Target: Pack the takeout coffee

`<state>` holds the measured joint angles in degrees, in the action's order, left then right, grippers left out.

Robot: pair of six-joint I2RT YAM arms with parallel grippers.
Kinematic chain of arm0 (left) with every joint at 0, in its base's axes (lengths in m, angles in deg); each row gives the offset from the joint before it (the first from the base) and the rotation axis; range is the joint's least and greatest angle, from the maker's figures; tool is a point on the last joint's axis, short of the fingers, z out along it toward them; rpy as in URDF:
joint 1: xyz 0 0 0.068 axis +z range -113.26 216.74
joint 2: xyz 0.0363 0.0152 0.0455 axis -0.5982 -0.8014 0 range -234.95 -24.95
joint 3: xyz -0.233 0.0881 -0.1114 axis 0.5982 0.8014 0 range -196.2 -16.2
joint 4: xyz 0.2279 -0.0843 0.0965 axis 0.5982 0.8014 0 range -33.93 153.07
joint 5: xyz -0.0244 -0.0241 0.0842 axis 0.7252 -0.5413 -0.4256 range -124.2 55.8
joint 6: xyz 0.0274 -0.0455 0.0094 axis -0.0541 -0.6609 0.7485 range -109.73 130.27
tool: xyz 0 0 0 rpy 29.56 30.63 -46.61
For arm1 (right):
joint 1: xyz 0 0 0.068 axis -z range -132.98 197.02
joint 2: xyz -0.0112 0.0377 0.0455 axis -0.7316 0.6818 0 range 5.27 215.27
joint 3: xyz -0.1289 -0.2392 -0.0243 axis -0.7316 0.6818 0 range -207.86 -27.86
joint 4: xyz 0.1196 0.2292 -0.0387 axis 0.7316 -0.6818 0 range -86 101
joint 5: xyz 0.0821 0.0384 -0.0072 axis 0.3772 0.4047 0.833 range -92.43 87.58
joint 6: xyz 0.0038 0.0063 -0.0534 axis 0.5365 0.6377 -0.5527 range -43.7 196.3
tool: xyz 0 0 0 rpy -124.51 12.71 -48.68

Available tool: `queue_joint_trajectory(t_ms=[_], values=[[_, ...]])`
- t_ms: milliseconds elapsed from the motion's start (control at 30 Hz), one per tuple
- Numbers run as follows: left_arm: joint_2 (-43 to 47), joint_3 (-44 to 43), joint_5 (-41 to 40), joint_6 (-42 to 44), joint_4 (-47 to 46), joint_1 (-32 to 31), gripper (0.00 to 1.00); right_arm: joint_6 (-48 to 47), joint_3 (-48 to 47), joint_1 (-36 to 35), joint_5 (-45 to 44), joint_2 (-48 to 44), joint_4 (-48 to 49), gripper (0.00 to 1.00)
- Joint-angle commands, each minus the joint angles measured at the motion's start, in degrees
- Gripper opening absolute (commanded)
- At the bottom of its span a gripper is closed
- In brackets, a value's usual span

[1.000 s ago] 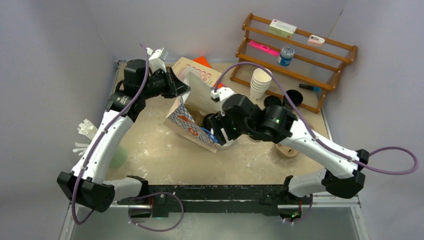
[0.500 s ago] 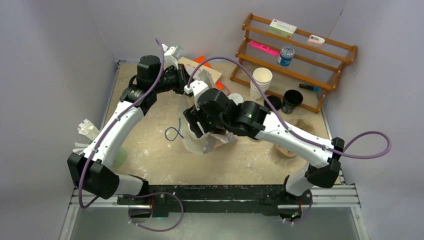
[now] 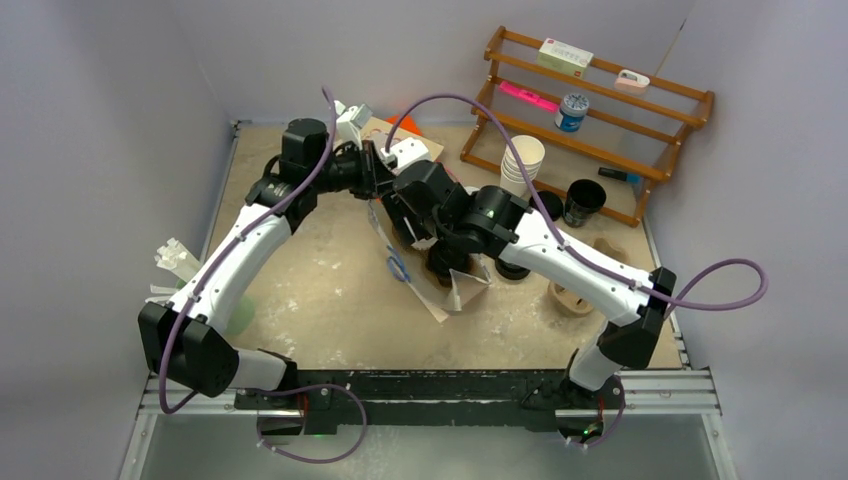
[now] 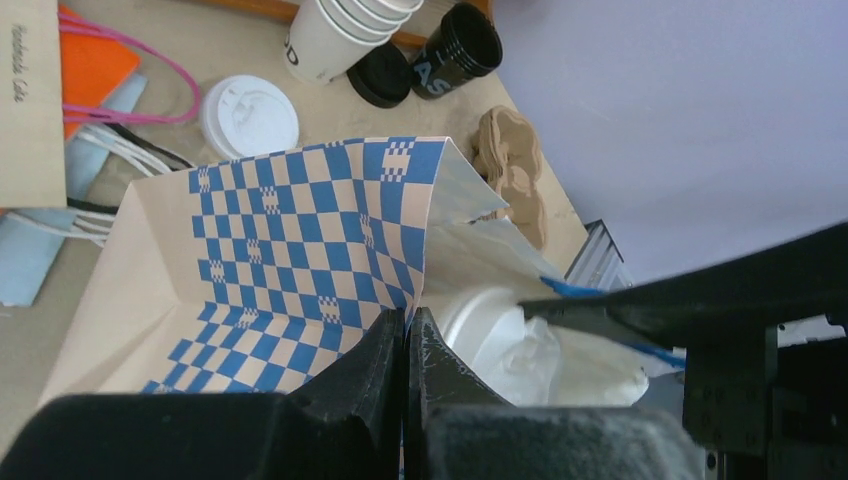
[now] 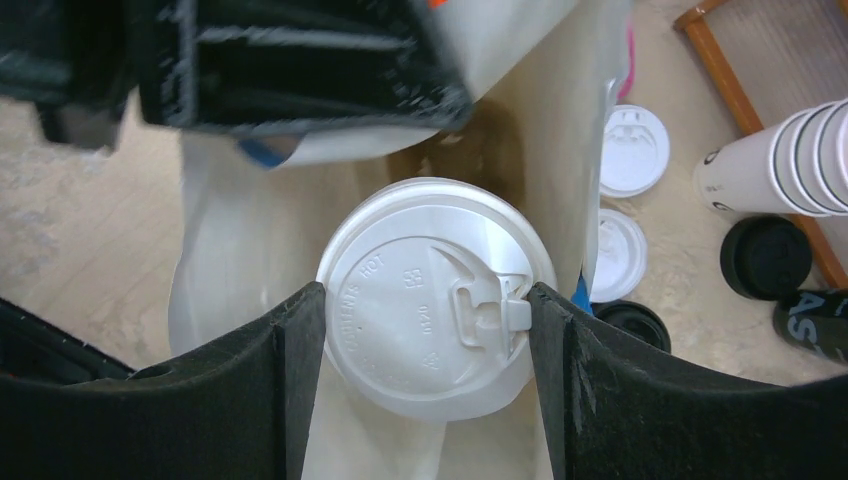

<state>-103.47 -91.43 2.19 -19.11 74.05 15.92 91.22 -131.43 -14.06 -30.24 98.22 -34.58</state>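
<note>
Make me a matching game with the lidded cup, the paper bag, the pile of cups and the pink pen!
1 lidded cup
2 paper bag
3 pile of cups
4 pink pen

A lying on the wooden rack
B pinched in the left claw
C lidless, standing on the table
D between the right claw's fingers

Pairs: 1-D, 2-B, 3-C, 4-A

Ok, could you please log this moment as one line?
left gripper: shut on paper bag edge | right gripper: shut on white-lidded cup | cup: in bag mouth | step: bagging

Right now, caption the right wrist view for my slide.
Right gripper holds the white-lidded cup in the mouth of the paper bag.
</note>
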Motion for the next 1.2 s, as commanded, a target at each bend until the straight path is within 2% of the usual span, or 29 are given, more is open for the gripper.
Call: queue_joint_trajectory(t_ms=[0,233,333,767,1167], values=[[0.42,0.32,3.53,-0.03,2.86,-0.54,0.0,-1.38,0.78,1.75,-2.79,-1.38,2.81,0.54],[0.71,-0.36,3.45,3.55,10.53,-0.54,0.0,-2.5,5.83,3.34,1.89,-1.11,10.03,0.54],[0.57,0.32,2.61,4.3,10.97,-0.54,0.0,-1.9,10.1,3.35,3.99,-2.27,12.54,0.54],[-4.46,-4.69,-5.22,6.78,9.66,-0.54,0.0,-1.13,21.22,4.25,8.49,-4.96,22.22,0.53],[-15.33,-12.45,-0.84,6.45,0.97,-1.55,0.0,-4.59,21.62,4.96,7.24,-3.71,26.9,0.53]])
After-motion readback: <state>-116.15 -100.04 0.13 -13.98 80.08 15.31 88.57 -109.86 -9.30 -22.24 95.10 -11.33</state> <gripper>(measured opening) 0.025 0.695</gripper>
